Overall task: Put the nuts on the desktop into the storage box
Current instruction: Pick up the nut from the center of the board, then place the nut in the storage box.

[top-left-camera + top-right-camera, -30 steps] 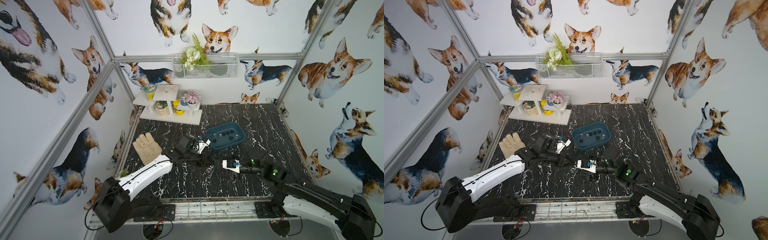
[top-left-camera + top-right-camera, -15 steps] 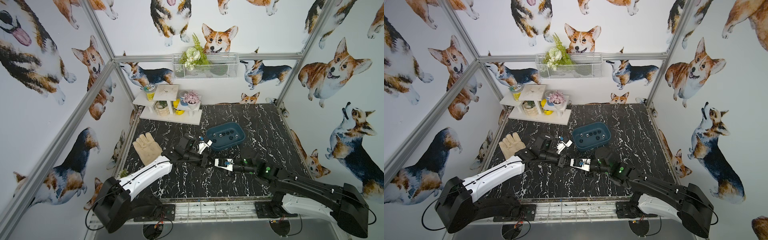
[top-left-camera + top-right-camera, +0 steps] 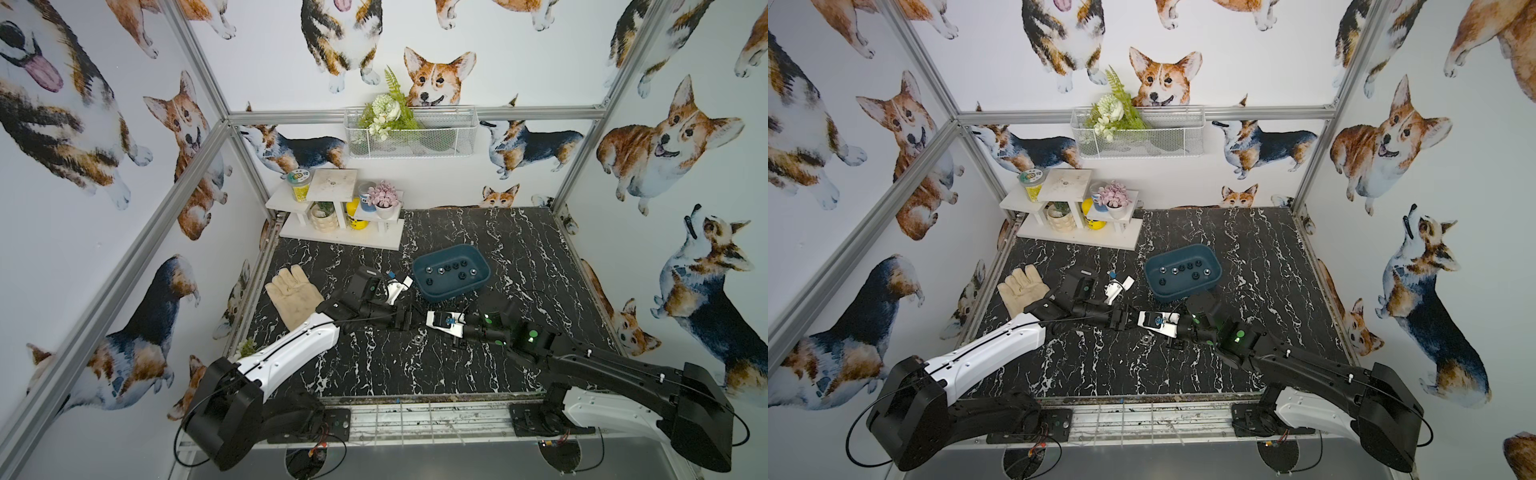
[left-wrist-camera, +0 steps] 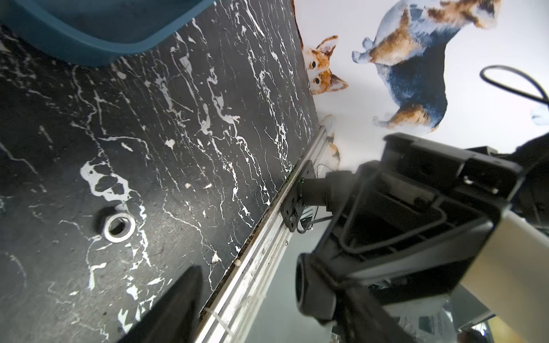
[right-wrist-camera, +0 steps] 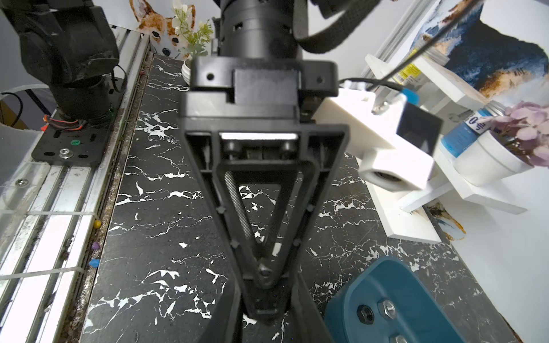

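Though clear of jaws — nut (image 4: pixel 118 227) on desktop (image 4: pixel 190 124)

A lab robot cell: aluminium frame (image 3: pixel 291 117), corgi-print wall panels (image 3: pixel 540 41), two bolted-down arms (image 3: pixel 291 353), marble-look desktop (image 3: pixel 519 249).

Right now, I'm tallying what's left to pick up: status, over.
Left gripper open, right gripper shut, nose to nose. One silver nut on the desktop, rest in the storage box. Glove well aside.

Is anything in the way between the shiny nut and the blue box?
Nothing lies on the table between them: the left wrist view shows it bare from nut to box. From above, the left gripper and right gripper meet over that stretch.
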Action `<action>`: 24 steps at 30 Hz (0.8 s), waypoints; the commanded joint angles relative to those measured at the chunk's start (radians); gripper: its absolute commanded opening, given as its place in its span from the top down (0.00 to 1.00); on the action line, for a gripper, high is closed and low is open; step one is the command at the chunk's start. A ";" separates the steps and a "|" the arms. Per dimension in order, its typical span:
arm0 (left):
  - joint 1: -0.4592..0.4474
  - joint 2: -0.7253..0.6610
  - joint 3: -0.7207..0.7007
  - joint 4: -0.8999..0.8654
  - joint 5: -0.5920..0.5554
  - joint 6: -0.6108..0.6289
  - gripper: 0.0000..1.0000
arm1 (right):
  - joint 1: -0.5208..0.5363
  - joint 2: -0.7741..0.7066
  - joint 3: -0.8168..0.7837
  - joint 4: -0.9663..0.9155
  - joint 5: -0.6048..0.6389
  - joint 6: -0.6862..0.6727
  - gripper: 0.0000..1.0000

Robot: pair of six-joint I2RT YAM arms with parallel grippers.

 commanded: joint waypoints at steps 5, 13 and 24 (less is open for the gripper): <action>0.065 -0.028 -0.012 0.031 0.062 0.016 0.02 | -0.131 0.099 0.090 -0.119 0.051 0.181 0.90; 0.085 -0.093 -0.051 -0.074 -0.190 0.089 0.00 | -0.257 0.326 0.331 -0.333 0.186 0.412 0.90; 0.084 -0.148 -0.096 -0.207 -0.490 0.123 0.01 | -0.346 0.678 0.607 -0.509 0.268 0.592 0.90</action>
